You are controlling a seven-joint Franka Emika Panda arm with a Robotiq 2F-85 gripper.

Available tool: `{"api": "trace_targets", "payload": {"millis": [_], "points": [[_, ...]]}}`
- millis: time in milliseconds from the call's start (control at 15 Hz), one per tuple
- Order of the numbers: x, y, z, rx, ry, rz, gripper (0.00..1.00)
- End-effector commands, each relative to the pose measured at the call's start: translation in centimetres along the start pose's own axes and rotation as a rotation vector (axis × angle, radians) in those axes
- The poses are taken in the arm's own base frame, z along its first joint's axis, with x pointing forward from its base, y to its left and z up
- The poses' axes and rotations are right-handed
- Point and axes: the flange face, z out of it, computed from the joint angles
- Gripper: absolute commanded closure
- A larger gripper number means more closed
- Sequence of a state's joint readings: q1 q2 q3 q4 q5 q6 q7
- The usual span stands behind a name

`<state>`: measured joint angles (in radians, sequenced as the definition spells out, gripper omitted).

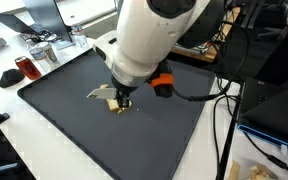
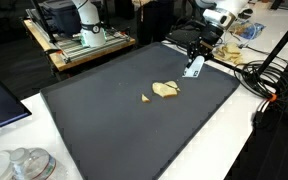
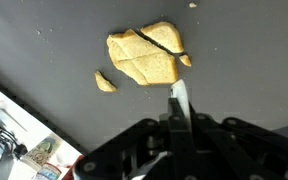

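A yellow, cracked flat slice (image 3: 144, 53) lies on the black mat (image 3: 44, 40) with a small broken-off piece (image 3: 104, 81) beside it. In the wrist view my gripper (image 3: 180, 118) comes in from the bottom, shut on a thin white blade (image 3: 179, 98) that sticks out between the fingers. The blade's tip points at the slice's near edge, just short of it. In both exterior views the gripper (image 1: 122, 99) (image 2: 197, 55) hangs low over the mat near the slice (image 1: 104, 94) (image 2: 166, 90) and the small piece (image 2: 145, 98).
The black mat (image 1: 64, 110) covers most of a white table. A red cup (image 1: 26, 68) and clutter stand past one corner, and cables (image 1: 224, 120) hang along one side. A cart (image 2: 84, 40) and glass jars (image 2: 24, 165) sit beyond other edges.
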<state>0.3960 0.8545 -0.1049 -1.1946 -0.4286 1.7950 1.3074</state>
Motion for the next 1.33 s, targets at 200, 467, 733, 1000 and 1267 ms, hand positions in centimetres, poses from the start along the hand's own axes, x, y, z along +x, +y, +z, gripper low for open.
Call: {"api": "trace_targets", "payload": {"millis": [200,467,733,1000,1267], "points": [[0.3,-1.3,2.2,0.005,0.074,0.064,0.99],[0.3,0.4,1.9,0.110,0.037,0.007,0.99],[1.1,3.6,1.3,0.196,0.011,-0.018,0.99],[2.0,8.0,1.4,0.253,-0.044,-0.133,0.99],[2.9,12.9,2.1,0.343,-0.100,-0.303,0.99]]}}
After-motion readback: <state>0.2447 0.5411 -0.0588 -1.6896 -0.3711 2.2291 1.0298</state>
